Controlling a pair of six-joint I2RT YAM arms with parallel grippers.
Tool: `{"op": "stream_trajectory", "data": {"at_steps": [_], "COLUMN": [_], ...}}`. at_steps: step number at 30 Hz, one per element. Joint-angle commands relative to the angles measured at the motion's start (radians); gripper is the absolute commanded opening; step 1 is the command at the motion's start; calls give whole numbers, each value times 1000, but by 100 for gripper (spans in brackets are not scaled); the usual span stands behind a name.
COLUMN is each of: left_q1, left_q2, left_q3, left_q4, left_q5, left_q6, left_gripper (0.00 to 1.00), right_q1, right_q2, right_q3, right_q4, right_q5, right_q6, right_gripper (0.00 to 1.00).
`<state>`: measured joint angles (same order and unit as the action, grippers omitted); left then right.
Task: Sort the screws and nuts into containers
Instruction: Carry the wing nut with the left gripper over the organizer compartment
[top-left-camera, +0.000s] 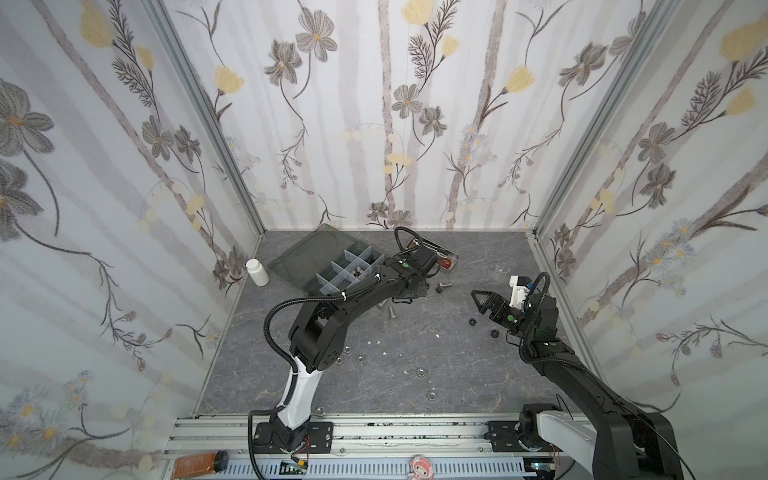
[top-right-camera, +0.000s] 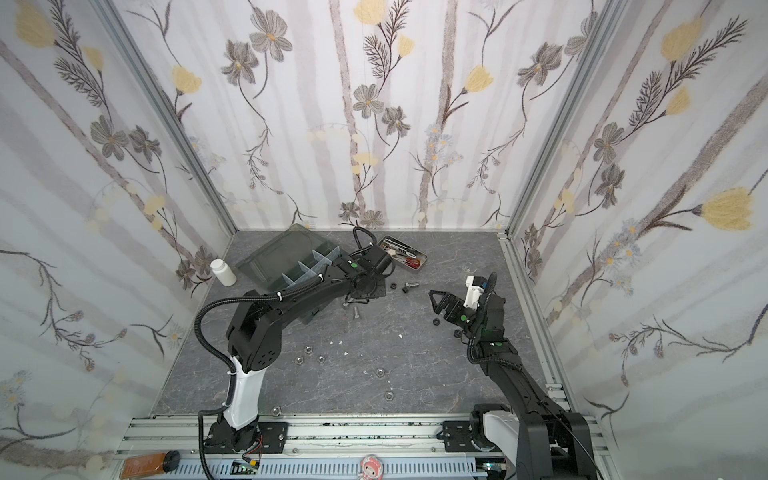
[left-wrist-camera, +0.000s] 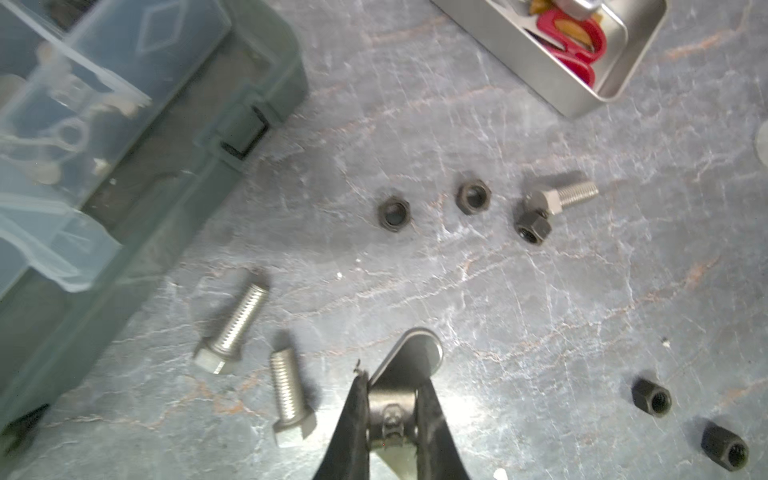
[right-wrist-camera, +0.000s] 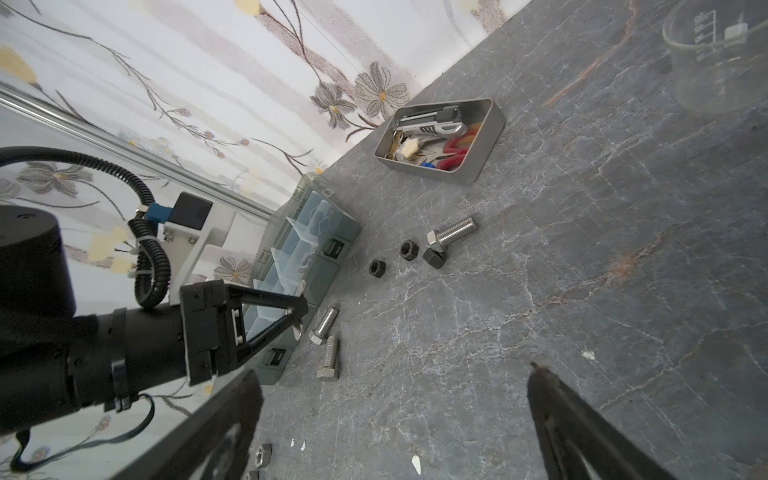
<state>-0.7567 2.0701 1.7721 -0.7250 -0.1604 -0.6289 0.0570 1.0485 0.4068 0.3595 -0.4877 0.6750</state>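
ok so the two silver bolts (left-wrist-camera: 235, 328) right by the box are what I'd watch. Both lie flat on the table (left-wrist-camera: 540, 311), just beside the latch wall of the organizer box (left-wrist-camera: 257, 95), nearly side by side but not touching. Their long axis runs roughly along that wall, hex heads toward the robot's front rail, threaded ends toward the back wall. A third bolt (left-wrist-camera: 561, 199) lies further out and crosswise, thread pointing to the right arm's side, its head touching a black nut (left-wrist-camera: 532, 226). Two more black nuts (left-wrist-camera: 394, 214) lie hole-up between it and the box, and some silver nuts (top-left-camera: 421, 371) are scattered toward the front of the table in both top views

The left gripper (left-wrist-camera: 392, 386) hangs just above the pair of bolts, clenched on a small flat shiny metal piece (left-wrist-camera: 409, 357). I can't tell if it's a nut or something else. My guess is it's mid-carry, so next it needs to swing over the dividers, stop above the right compartment (left-wrist-camera: 83, 104) and let go

The right gripper (right-wrist-camera: 392, 370) is spread wide with nothing in it, hovering near another two dark nuts (top-left-camera: 472, 321) on its own side. Its fingers point out past them, not down at one. The tin of tools (right-wrist-camera: 486, 145) isn't part of this
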Motion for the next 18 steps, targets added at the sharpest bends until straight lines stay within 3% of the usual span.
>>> {"op": "stream_trajectory", "data": {"at_steps": [1, 18], "left_q1": [35, 280], "left_q2": [-21, 6], "left_q3": [12, 108], "left_q4": [-16, -29], "left_q5": [-18, 23], "left_q6": [35, 121], "left_gripper": [9, 8], "right_q1": [4, 39], "right_q2": [-10, 56], "right_q3": [-6, -13], "right_q4": [72, 122], "right_q5": [-15, -29], "right_q6": [-11, 12], "right_gripper": [100, 100]}}
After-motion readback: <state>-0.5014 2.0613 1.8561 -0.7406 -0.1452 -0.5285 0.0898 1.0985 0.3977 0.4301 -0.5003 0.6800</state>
